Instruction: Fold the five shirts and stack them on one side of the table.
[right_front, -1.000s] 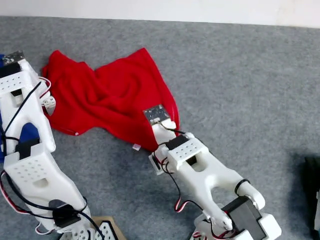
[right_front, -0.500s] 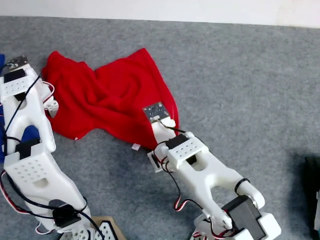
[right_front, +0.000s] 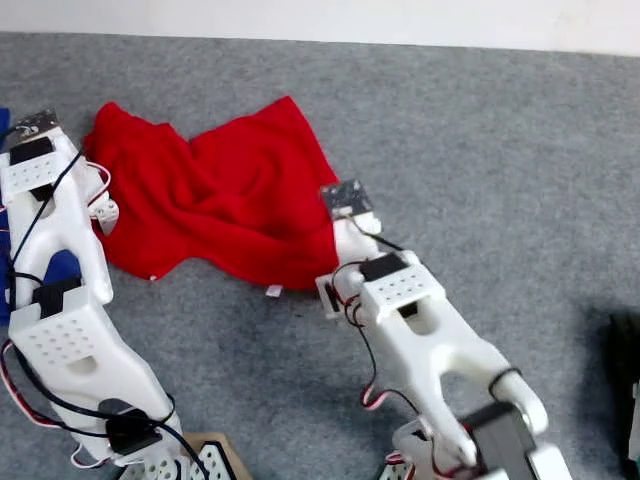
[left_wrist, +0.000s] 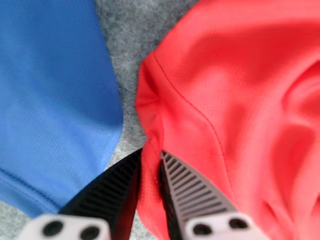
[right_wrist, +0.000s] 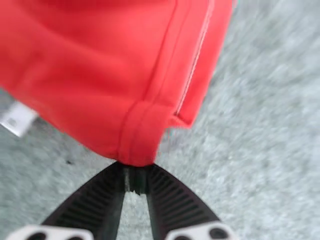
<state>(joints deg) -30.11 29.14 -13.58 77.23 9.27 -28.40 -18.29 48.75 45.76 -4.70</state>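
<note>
At shirt (right_front: 230, 200) hem, right gripper (right_wrist: 136, 172) rightward.

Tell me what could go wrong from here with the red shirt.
1. The right end effector pinches only the very hem edge of the red shirt at its tips; a pull might slip it free.
2. The blue shirt lies right beside the corner that the left end effector holds; dragging that way might disturb it.
3. The red shirt is bunched in the middle, so a fold now would likely come out uneven.
</note>
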